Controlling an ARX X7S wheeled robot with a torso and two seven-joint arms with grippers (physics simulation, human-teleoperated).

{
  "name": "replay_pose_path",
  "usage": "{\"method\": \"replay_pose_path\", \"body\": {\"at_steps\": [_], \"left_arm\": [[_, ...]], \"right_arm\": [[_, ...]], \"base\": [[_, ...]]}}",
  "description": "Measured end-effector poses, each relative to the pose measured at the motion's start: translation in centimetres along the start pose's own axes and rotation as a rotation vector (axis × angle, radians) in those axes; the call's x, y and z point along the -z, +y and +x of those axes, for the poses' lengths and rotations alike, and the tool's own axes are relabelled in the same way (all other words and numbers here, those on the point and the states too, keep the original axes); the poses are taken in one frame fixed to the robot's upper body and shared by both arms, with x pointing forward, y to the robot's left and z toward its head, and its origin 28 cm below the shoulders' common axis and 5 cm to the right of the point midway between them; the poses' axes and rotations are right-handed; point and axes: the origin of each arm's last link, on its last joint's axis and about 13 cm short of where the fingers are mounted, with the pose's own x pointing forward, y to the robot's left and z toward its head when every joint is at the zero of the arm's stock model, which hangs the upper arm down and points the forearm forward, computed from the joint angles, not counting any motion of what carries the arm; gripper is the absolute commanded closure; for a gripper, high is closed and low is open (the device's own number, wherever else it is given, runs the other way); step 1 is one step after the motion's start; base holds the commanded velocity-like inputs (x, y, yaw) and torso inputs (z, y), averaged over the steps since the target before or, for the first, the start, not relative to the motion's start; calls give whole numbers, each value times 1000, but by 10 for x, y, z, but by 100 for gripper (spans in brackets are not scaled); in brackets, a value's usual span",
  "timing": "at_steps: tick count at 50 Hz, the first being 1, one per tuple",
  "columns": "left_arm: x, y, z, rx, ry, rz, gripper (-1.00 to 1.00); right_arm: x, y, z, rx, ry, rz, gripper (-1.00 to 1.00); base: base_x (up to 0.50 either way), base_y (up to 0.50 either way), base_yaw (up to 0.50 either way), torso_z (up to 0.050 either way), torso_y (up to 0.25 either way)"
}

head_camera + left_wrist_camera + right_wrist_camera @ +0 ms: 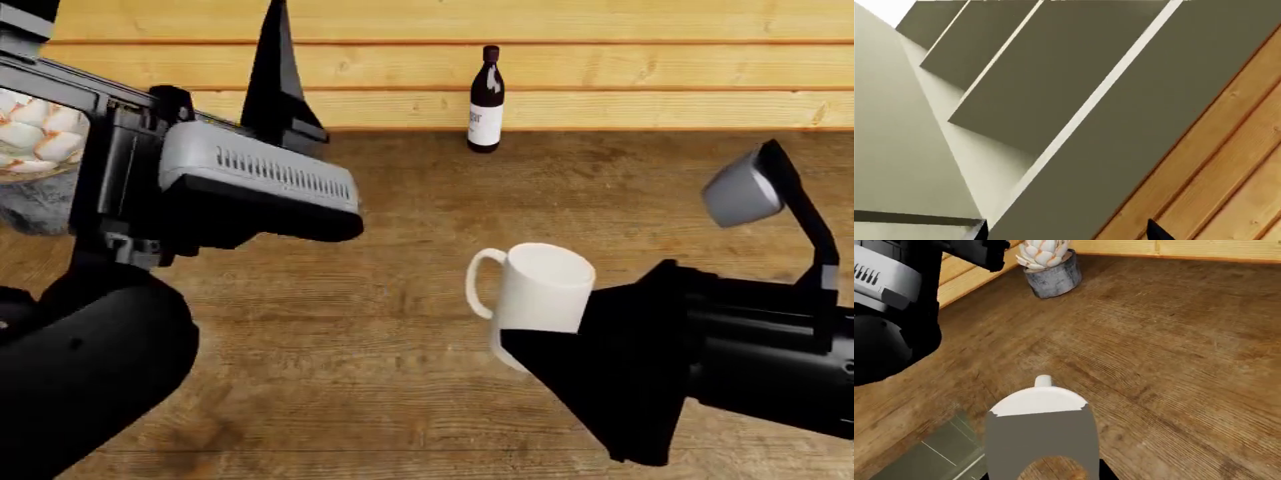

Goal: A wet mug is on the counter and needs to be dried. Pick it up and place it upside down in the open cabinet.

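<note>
The white mug [537,288] hangs tilted over the brown counter [387,400], its loop handle [477,285] to the left. My right gripper [534,345] reaches in from the right and is shut on the mug's lower side. In the right wrist view the mug [1041,425] fills the gap between the jaws of the right gripper [1044,475], handle away from the camera. My left gripper [1067,232] is raised high and open, with nothing between its fingertips [1157,232]. It faces olive-grey cabinet panels [1074,90]. I cannot tell which cabinet is open.
A dark wine bottle [486,98] stands at the back against the yellow wooden wall planks [601,60]. A grey pot with a pale plant [1049,270] sits at the counter's far left. My raised left arm [200,190] blocks the left part of the head view.
</note>
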Motion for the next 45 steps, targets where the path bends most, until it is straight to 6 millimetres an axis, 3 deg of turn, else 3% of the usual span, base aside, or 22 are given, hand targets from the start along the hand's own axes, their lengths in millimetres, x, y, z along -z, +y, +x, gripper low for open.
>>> {"method": "replay_pose_path", "body": {"at_steps": [11, 23, 45], "left_arm": [[-11, 9, -2, 214, 354, -372, -100], [-18, 17, -4, 438, 562, -699, -100], [-16, 17, -4, 520, 710, -878, -100]], "right_arm": [[-1, 9, -7, 27, -23, -37, 100], [-5, 27, -18, 53, -59, -92, 100], [-47, 84, -49, 89, -144, -231, 100]], "base": [[0, 0, 0, 0, 0], [0, 0, 0, 0, 0], [0, 0, 0, 0, 0]]}}
